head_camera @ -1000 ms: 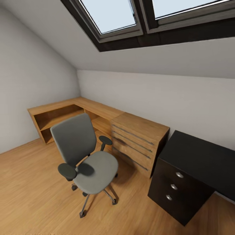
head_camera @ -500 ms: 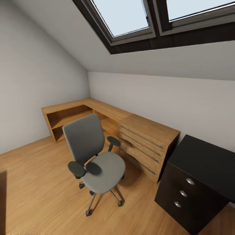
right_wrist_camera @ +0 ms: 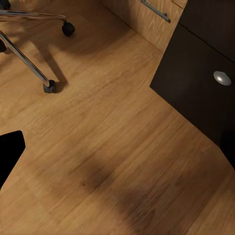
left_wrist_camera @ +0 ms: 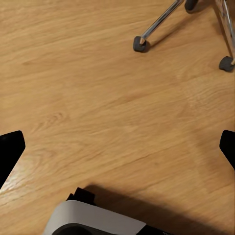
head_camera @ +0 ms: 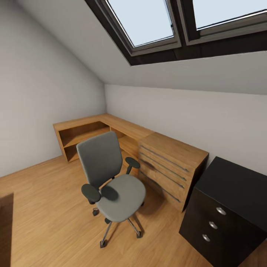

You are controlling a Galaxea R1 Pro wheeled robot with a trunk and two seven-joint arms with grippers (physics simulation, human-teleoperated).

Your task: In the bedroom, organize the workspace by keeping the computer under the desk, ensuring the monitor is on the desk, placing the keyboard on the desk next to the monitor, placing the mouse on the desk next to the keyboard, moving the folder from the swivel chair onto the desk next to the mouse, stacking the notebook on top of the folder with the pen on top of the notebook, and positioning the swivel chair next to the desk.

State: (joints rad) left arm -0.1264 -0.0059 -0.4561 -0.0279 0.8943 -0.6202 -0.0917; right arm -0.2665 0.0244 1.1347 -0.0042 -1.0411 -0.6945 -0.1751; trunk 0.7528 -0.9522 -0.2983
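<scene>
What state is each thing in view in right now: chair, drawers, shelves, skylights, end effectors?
Grey upholstered swivel chair: upright on the wood floor, seat bare, apart from the desk.
Black desk drawer unit with round silver knobs: drawers shut, top bare.
Light wooden dresser with bar handles: drawers shut.
Low wooden open shelf unit: shelves bare.
Dark-framed skylights: shut.
Left end effector: open, over bare floor.
Right end effector: both fingertips visible, wide apart; open.

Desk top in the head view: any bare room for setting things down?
The visible black desk top above its drawer unit shows bare, bordered by the wooden dresser and the wall. The swivel chair seat is bare too.
</scene>
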